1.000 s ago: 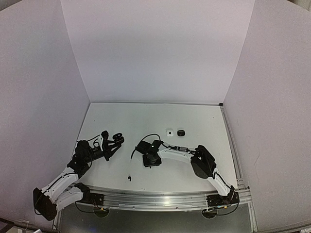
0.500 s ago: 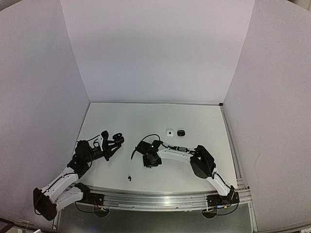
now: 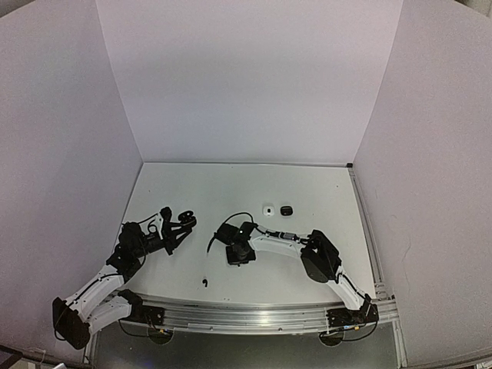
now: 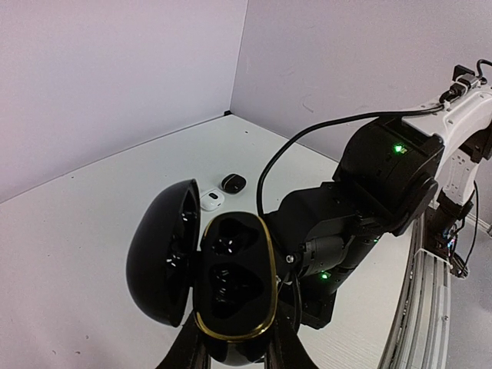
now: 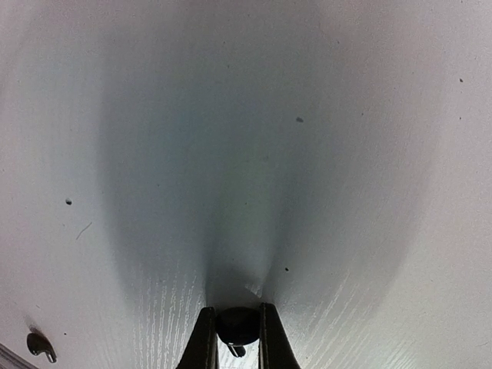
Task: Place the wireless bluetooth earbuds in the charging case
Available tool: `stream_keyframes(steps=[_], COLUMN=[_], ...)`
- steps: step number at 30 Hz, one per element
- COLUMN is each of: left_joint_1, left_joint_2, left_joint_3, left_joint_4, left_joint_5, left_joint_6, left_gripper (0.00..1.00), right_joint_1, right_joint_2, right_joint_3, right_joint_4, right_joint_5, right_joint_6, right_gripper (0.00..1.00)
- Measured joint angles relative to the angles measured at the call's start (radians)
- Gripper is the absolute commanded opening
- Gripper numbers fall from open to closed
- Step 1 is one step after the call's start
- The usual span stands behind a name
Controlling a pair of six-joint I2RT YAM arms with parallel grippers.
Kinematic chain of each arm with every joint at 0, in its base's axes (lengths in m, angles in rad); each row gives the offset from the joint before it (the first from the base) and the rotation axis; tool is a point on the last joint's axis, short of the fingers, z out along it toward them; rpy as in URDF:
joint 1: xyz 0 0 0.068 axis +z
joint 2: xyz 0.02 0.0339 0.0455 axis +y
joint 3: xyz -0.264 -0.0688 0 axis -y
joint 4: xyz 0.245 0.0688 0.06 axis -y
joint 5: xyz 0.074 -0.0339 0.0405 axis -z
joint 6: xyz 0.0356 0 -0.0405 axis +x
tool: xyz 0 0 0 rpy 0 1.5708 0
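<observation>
1. The left fingers [image 4: 194, 352] are clenched on the black charging case [image 4: 234, 296], which is held up with its lid swung open to the left.
2. The right fingers [image 5: 206, 342] are pinched tight on a black earbud [image 5: 237, 324], low over the counter [image 5: 246, 154].
3. A loose earbud [image 5: 40, 345] lies on the counter well apart from them.
4. Farther back, a white case [image 3: 268, 210] and a dark case [image 3: 286, 210] sit side by side.
</observation>
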Motion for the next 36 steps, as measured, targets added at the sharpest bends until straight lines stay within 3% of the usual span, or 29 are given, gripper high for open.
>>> stream_keyframes(steps=[6, 11, 17, 20, 23, 26, 31, 36], left_joint_1=[0.0, -0.001, -0.001, -0.001, -0.002, -0.003, -0.005, -0.005], left_joint_2=[0.0, -0.021, -0.032, -0.029, -0.016, -0.009, -0.005, -0.005], left_joint_3=[0.0, -0.014, -0.039, -0.05, -0.053, -0.053, -0.054, -0.054], left_joint_4=[0.001, 0.05, 0.14, 0.178, 0.219, 0.243, 0.265, 0.275], left_joint_5=[0.0, -0.005, -0.023, -0.022, -0.02, -0.016, -0.006, 0.005], left_joint_6=[0.0, 0.0, 0.002, 0.005, 0.033, 0.073, 0.117, 0.124], left_gripper=[0.0, 0.0, 0.0, 0.0, 0.0, 0.0, 0.0, 0.0], right_joint_1=[0.0, 0.0, 0.029, 0.074, 0.109, 0.125, 0.124, 0.122], right_joint_2=[-0.014, -0.167, -0.491, -0.584, -0.573, -0.495, -0.361, -0.327], right_joint_3=[0.023, 0.03, -0.071, -0.135, -0.165, -0.155, -0.132, -0.131], right_joint_4=[-0.003, 0.077, 0.411, 0.699, 0.949, 1.082, 1.146, 1.161], right_joint_5=[0.038, 0.105, 0.186, 0.172, 0.094, 0.012, -0.082, -0.111], right_joint_6=[-0.015, -0.082, -0.254, -0.37, -0.463, -0.529, -0.597, -0.638], right_gripper=[0.0, 0.0, 0.0, 0.0, 0.0, 0.0, 0.0, 0.0])
